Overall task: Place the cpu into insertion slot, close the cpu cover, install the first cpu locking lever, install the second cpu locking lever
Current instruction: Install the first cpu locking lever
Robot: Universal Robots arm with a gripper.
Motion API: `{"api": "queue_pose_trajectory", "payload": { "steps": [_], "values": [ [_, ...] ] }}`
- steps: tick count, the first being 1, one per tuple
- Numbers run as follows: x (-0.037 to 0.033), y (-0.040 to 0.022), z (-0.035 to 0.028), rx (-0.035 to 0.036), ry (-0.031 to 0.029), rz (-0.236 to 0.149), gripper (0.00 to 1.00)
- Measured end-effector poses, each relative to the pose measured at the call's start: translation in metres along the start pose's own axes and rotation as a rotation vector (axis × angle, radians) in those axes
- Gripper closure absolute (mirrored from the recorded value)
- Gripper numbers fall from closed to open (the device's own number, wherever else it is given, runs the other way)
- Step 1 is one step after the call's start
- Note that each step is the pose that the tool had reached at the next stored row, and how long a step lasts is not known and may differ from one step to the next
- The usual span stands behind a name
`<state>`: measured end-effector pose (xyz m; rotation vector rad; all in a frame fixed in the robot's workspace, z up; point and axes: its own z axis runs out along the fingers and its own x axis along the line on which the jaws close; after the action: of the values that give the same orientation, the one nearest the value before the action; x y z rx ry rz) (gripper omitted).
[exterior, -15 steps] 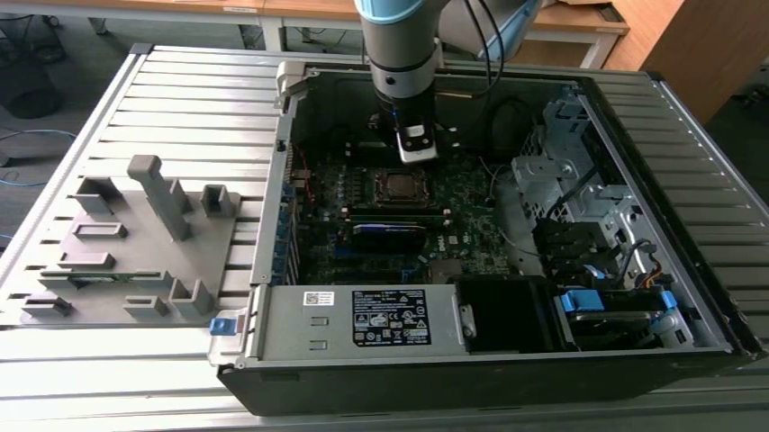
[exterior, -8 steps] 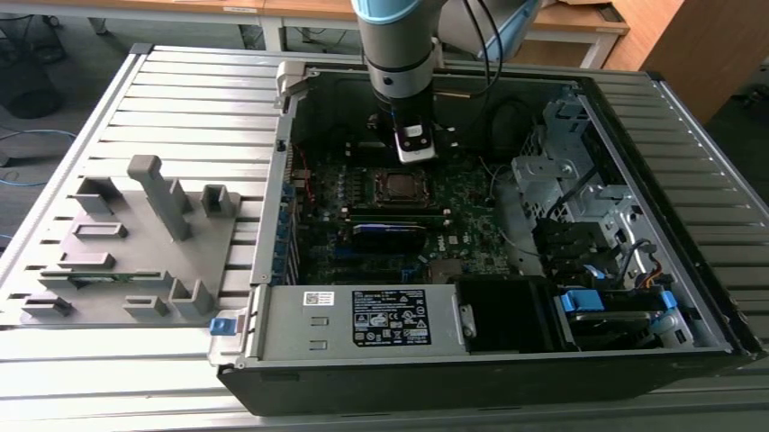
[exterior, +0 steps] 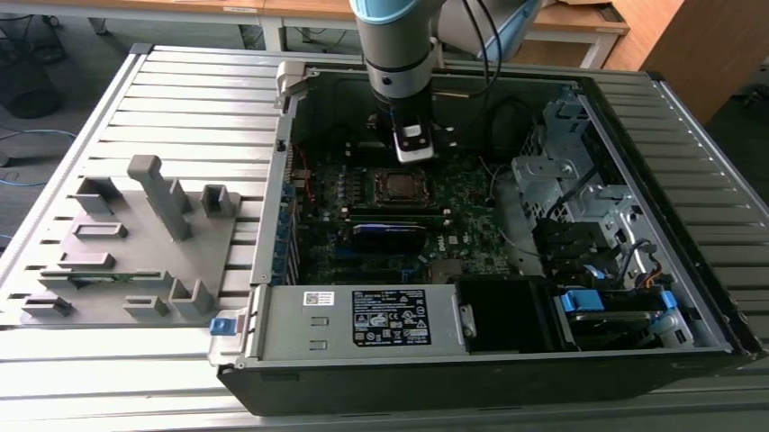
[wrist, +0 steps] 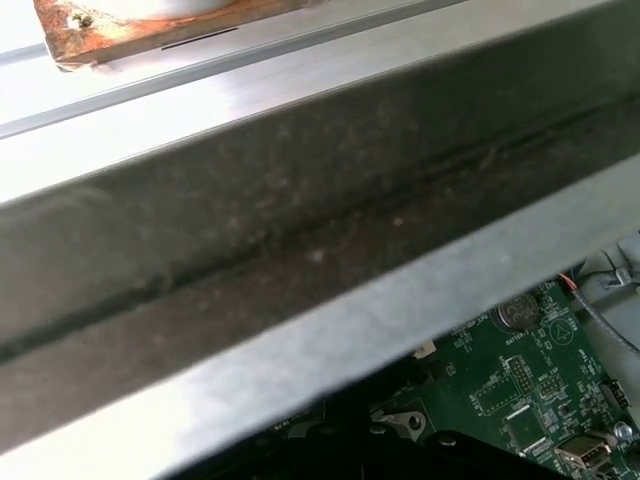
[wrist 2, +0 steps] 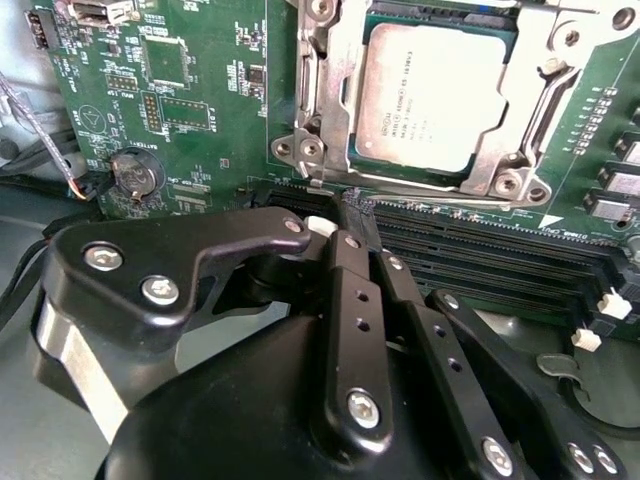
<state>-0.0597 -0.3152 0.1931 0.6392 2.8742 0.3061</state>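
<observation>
Open computer case (exterior: 397, 389) lying on a slatted table (exterior: 180, 99), motherboard (exterior: 474, 247) facing up. Arm (exterior: 397, 54) reaching down into the case. Gripper (wrist 2: 352, 208) low over the board, just beside the insertion slot (exterior: 397, 184), at the edge of the long memory slots (wrist 2: 480, 250). Fingers pressed together at the tips, nothing seen between them. Cpu (wrist 2: 432, 98) already seated in the slot, grey top up. Cpu cover (wrist 2: 495, 168) apparently folded down around it, framing the chip.

Judged to be at the lever stage: placing done, cover seemingly shut. Cannot tell whether either locking lever is latched. Calls for a fine, well-aimed push with the closed tips on a thin lever, down and under its catch, without scraping the board.
</observation>
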Motion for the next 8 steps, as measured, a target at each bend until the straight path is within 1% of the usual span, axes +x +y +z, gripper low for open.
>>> {"api": "queue_pose_trajectory", "payload": {
  "steps": [5,8],
  "values": [
    [0.0042,-0.0019,-0.0008,-0.0013,-0.0025,0.0,0.89],
    [0.0053,-0.002,-0.0006,-0.0022,-0.0045,-0.001,0.89]
  ]
}}
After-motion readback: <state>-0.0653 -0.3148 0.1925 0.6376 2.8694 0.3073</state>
